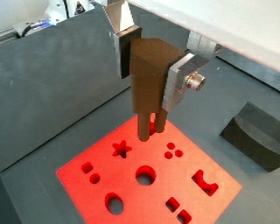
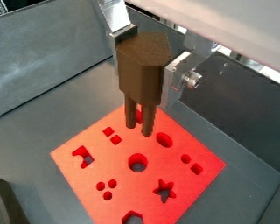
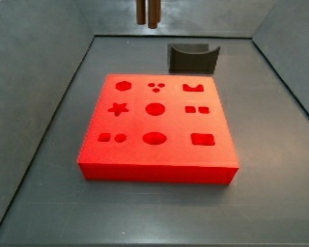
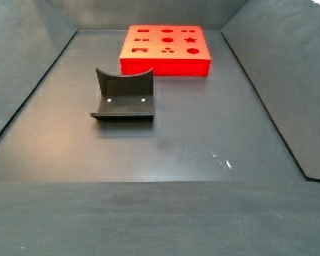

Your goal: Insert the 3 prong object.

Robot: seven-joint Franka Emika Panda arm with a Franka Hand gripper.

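Observation:
My gripper (image 1: 152, 68) is shut on the 3 prong object (image 1: 149, 83), a slim brown peg held upright with its prongs pointing down. It also shows in a wrist view (image 2: 140, 74) between the silver fingers (image 2: 178, 74). The peg hangs above the red block (image 1: 171, 175), apart from it, over the block's middle. The block has several shaped holes, among them a cluster of three small round holes (image 1: 171, 151). In a side view only the prong tips (image 3: 146, 11) show, high above the block (image 3: 154, 125). The block also shows in a side view (image 4: 167, 68); there the gripper is out of view.
A dark grey curved holder (image 3: 192, 56) stands on the floor beyond the block; it also shows in a side view (image 4: 124, 95) and in a wrist view (image 1: 257, 133). Grey sloped walls (image 3: 54, 106) enclose the dark floor (image 4: 176, 150).

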